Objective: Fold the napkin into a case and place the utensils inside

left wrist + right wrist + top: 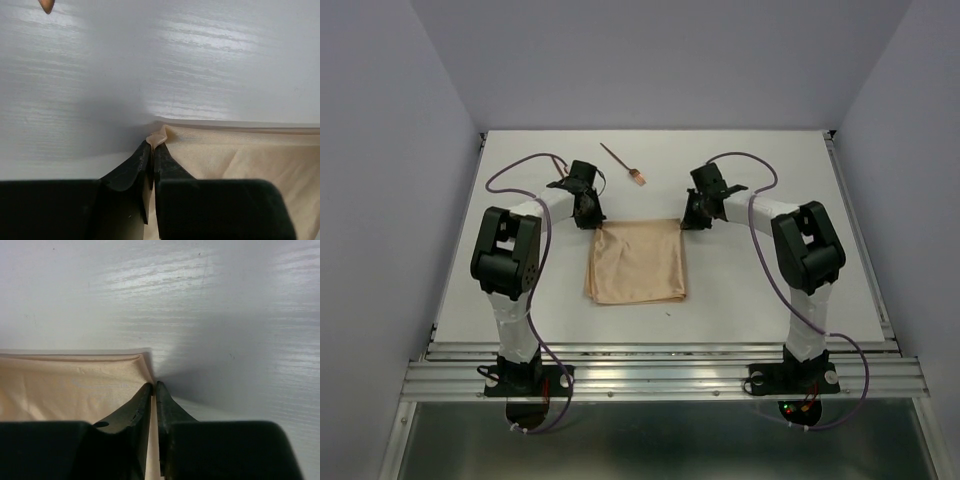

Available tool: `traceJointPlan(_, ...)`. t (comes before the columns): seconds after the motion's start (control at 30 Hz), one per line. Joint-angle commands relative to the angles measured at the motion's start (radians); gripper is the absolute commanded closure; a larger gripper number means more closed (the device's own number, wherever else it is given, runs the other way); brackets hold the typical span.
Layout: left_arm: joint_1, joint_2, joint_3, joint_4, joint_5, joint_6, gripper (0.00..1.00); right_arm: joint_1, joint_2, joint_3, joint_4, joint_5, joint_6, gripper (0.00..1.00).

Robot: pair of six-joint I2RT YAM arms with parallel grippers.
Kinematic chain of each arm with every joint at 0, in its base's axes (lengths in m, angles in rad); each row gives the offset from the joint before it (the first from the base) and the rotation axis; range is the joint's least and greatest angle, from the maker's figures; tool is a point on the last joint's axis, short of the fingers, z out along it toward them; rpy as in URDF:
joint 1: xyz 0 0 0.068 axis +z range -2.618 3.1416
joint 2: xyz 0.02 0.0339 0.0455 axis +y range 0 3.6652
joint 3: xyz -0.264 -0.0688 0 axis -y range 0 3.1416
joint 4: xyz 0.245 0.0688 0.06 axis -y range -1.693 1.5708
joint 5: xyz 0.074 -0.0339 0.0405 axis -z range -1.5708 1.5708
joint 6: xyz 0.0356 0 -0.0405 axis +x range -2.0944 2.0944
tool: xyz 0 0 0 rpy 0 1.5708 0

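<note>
**A:** What is the left gripper (151,147) doing?

**B:** It is pinching almost fully closed on the napkin's (638,262) far left corner, with cloth bunching at its tips.

**A:** And the right gripper (153,386)?

**B:** It is clamping the far right corner likewise. Both arms are reaching forward, elbows bending, wrists angling inward. The napkin is lying folded on the table (760,290), and a forked utensil (620,162) is lying beyond it, apart.
</note>
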Motion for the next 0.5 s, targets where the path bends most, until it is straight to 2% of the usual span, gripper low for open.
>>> traceJointPlan(0.0,0.006,0.009,0.04,0.015,0.037,0.002,0.89,-0.007,0.028,0.02,0.015,0.011,-0.036,0.89)
traceJointPlan(0.03,0.006,0.01,0.04,0.019,0.047,-0.001,0.95,-0.007,0.022,0.015,0.015,0.014,-0.046,0.94)
traceJointPlan(0.13,0.002,0.015,0.04,0.024,0.085,-0.005,0.96,-0.007,-0.01,-0.005,0.025,0.014,-0.053,0.99)
traceJointPlan(0.47,-0.038,-0.034,-0.008,-0.004,0.117,-0.026,0.96,-0.016,-0.134,-0.092,0.05,0.011,-0.096,0.99)
